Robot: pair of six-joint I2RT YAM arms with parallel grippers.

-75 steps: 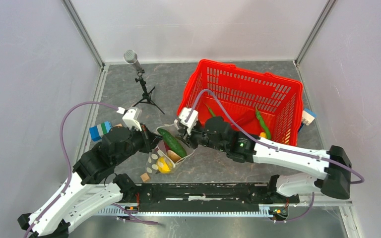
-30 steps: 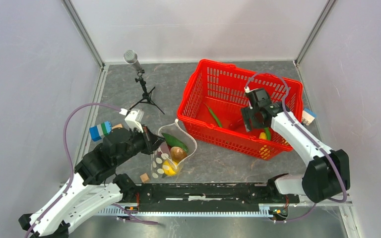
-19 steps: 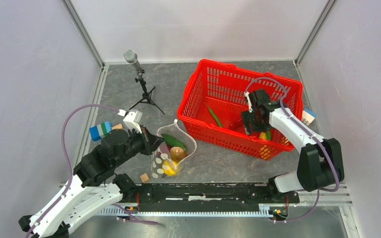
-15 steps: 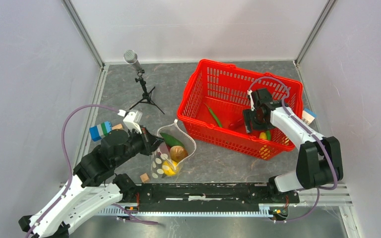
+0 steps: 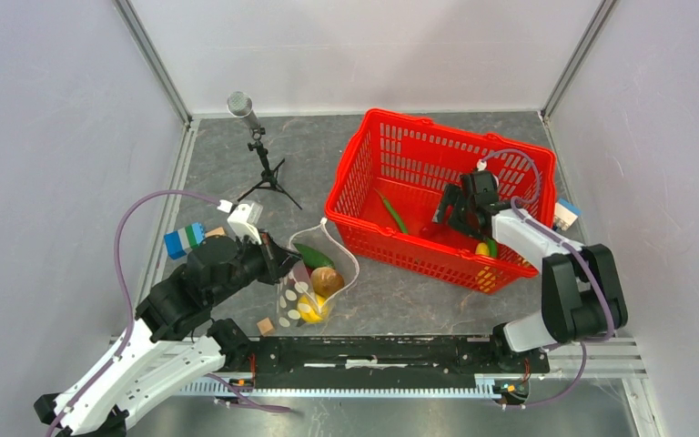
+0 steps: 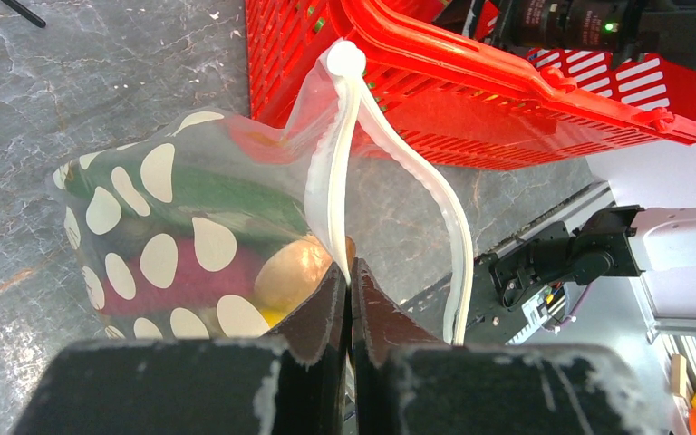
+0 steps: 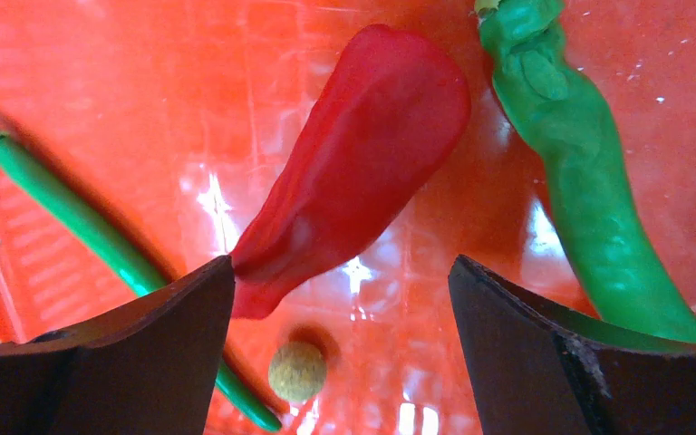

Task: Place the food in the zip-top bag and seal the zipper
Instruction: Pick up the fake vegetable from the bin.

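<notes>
Left claw (image 6: 351,272) is pinched tight on the zipper (image 6: 417,181); right claw (image 7: 340,263) gapes wide over a red chilli (image 7: 353,154) on the basket (image 5: 419,146) floor, w/ green pods (image 7: 589,208) either side. Zip-top bag (image 6: 163,227) sits open on the tabletop (image 5: 328,155) just beside the basket; inside we make out green, magenta, yellow & a brown lump (image 6: 290,272), blurred by dotted plastic. Claw fingers are cut off at frame bottom in both wrist views; a small tan ball (image 7: 296,370) we can't identify. Tabletop is grey marbled, walls pale; mic on tripod (image 5: 253,137) at back.
</notes>
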